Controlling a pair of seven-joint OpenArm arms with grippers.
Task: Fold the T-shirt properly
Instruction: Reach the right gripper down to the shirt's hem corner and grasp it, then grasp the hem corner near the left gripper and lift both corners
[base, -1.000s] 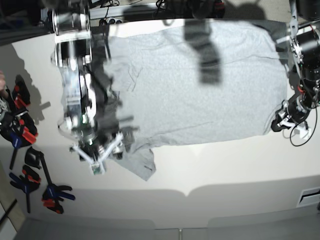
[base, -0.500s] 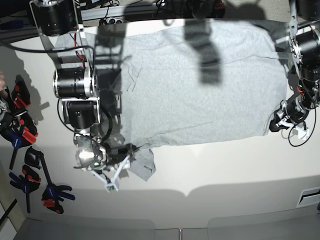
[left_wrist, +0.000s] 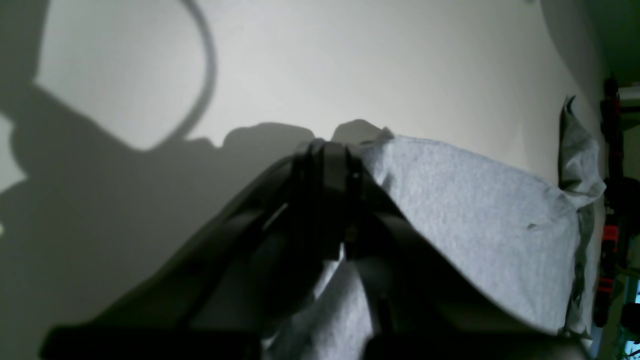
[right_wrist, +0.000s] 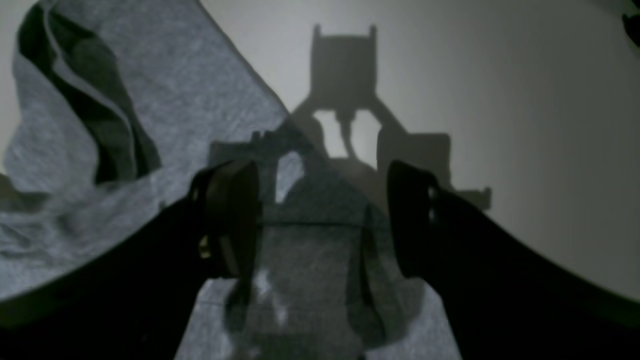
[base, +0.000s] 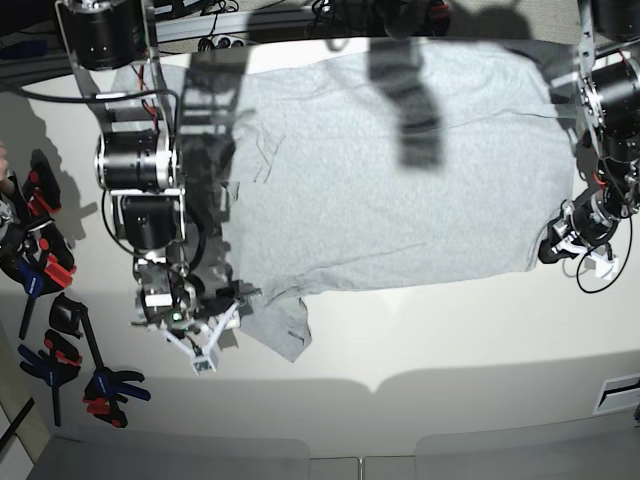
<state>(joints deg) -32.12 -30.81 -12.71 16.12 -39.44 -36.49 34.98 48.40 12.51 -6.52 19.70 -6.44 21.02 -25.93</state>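
— White counter (base: 450, 340) all the way across, bare along the near edge. What lies closest?

— On the base view's left, near that edge, the right pincer (base: 205, 340) hangs with its two fingers spread wide, nothing between them. Its wrist view shows the dark fingers (right_wrist: 230, 220) standing apart above grey cloth and its own shadow on the counter beyond.

— And the cloth under it?

— A sleeve of the T-shirt (base: 400, 170), a crumpled flap poking toward the near edge just beside that pincer. I cannot tell whether the fingers touch it. Left of the arm, at the counter's edge, lies a cluster of black clamps with red and blue grips (base: 45, 260).

— Where is the rest of the shirt?

— Spread flat over the middle and far part of the counter, plain grey side up, with a few small creases near the right arm and an arm's shadow across it at the far edge.

— The other arm?

— At the base view's right, the left pincer (base: 572, 240) is closed, pinching the shirt's near corner. Its wrist view shows the black fingers (left_wrist: 325, 170) pressed together with grey fabric (left_wrist: 475, 210) running out from between them.
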